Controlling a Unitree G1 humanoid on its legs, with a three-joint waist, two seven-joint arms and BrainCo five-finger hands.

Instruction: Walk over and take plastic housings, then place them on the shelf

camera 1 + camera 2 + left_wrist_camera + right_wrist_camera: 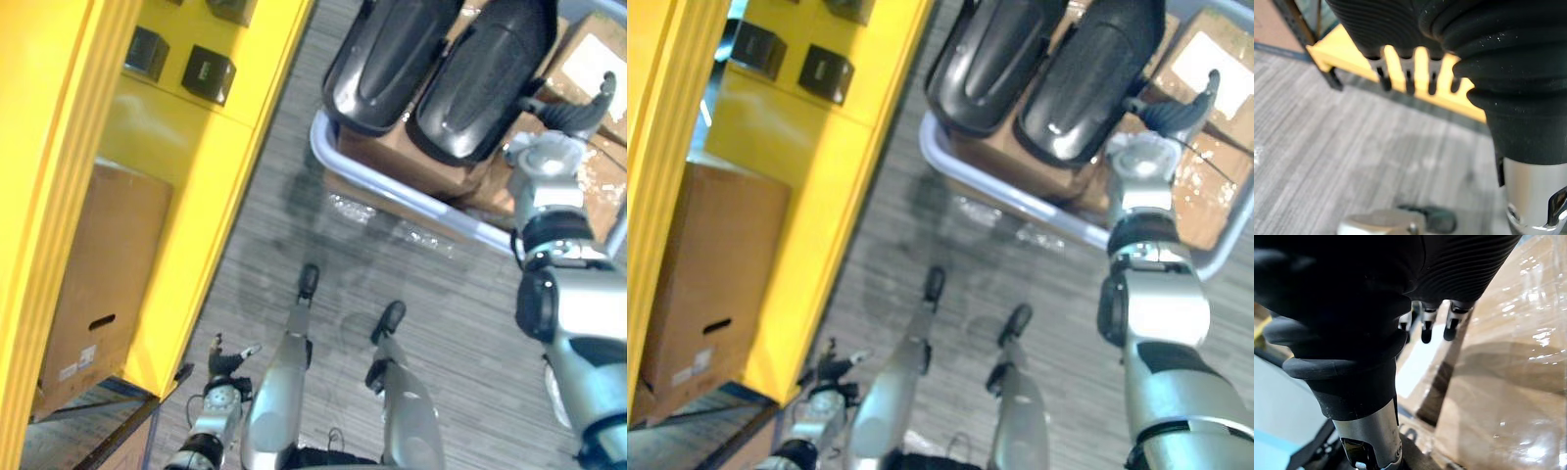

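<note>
Neighbouring plastic housings, upper ends cut off

Left hand low, right hand raised, fingers relaxed

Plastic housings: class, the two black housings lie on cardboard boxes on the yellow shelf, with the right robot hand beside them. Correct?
No. The plastic housings lie on cardboard boxes in the grey-railed cart, not on the yellow shelf, as the left eye view shows; the right robot hand is beside them.

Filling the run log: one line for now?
right robot hand open, near black curved plastic housings; left robot hand open, beside yellow shelf; nothing held
</note>
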